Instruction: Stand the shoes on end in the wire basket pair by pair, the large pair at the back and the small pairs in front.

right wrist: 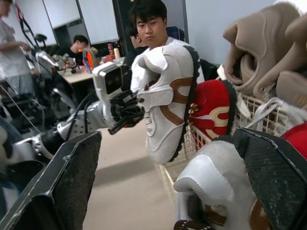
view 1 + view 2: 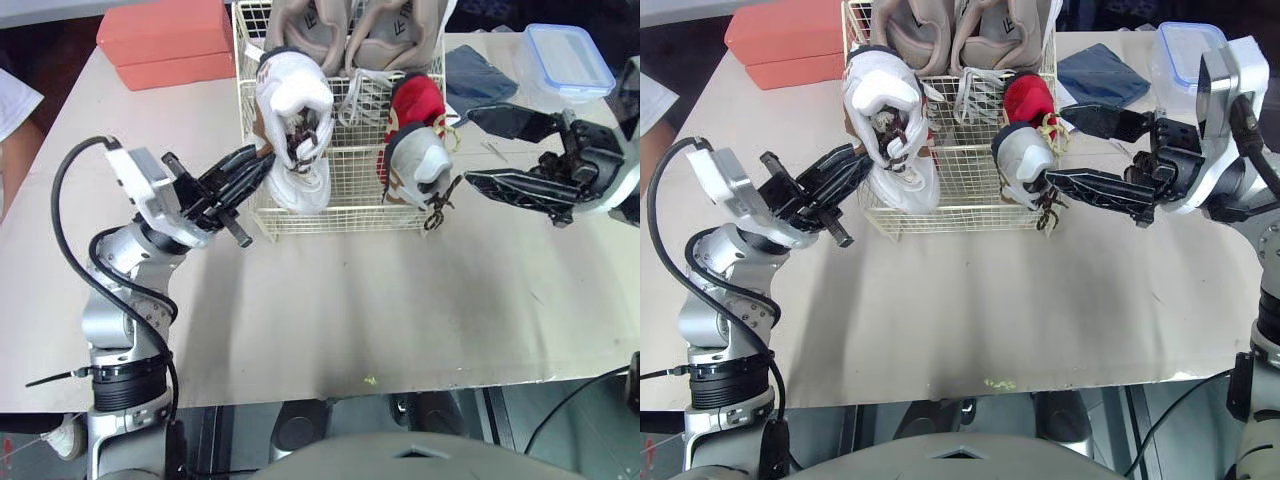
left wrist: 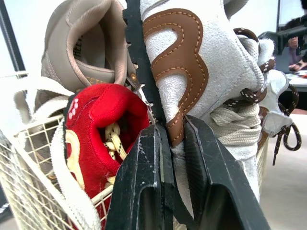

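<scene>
A wire basket [image 2: 340, 228] stands on the table with a large beige pair [image 2: 350, 30] on end at its back. My left gripper [image 2: 262, 162] is shut on the side of a white shoe with brown trim [image 3: 192, 62], holding it on end over the basket's front left corner [image 1: 165, 96]. Another white shoe [image 2: 300, 188] hangs below it against the basket front. A red shoe [image 2: 418, 100] stands at the front right. My right gripper [image 2: 468, 146] is open, its fingers to the right of a small white shoe [image 2: 415, 160] at the basket's right front corner.
Two salmon boxes [image 2: 165, 40] lie at the back left. A dark blue cloth [image 2: 480, 75] and a clear lidded container [image 2: 568, 58] lie at the back right. Bare table [image 2: 380, 310] stretches in front of the basket. People [image 1: 151, 24] sit beyond the table.
</scene>
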You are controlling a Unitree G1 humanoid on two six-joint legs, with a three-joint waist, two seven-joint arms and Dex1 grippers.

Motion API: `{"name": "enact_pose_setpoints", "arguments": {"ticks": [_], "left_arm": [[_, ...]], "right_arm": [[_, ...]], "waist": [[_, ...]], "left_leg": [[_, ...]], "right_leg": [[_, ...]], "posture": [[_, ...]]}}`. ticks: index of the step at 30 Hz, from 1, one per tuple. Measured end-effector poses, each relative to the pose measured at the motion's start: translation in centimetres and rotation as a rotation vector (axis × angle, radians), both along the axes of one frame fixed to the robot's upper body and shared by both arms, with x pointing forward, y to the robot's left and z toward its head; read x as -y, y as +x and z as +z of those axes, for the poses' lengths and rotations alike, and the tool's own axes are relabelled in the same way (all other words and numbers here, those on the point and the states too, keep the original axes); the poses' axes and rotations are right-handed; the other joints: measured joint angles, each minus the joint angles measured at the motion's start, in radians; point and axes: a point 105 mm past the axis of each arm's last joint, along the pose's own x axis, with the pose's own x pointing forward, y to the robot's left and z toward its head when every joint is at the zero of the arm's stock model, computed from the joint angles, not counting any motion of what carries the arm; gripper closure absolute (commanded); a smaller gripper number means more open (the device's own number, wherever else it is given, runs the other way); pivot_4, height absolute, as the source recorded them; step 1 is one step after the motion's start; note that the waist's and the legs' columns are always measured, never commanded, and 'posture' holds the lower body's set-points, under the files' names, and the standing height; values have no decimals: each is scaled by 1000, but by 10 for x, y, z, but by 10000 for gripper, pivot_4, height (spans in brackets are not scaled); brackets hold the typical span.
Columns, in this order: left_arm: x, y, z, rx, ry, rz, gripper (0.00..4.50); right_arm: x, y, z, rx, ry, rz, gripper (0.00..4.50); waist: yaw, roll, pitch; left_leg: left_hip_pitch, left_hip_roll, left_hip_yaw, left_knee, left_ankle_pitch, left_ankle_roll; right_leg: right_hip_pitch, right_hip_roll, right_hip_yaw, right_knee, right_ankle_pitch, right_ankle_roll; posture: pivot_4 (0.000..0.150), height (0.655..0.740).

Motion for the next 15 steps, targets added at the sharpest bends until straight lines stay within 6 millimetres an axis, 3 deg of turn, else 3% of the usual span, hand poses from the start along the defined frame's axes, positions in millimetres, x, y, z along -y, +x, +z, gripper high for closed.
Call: {"name": "enact_pose_setpoints", "arguments": {"ticks": [8, 15], "left_arm": [[-12, 5, -11, 23, -14, 55, 42700], [-7, 16, -6, 76, 18, 71, 42700]], "right_arm": [[-5, 1, 28, 302, -70, -45, 1393], [-10, 0, 26, 316, -84, -19, 1393]], "waist": [[-1, 4, -2], [4, 3, -2]], "left_leg": [[2, 0, -1, 0, 0, 0], [1, 0, -2, 1, 0, 0]], "right_leg": [[2, 0, -1, 0, 0, 0], [2, 0, -3, 0, 0, 0]], "posture": [[1500, 7400], [1500, 7400]]}}
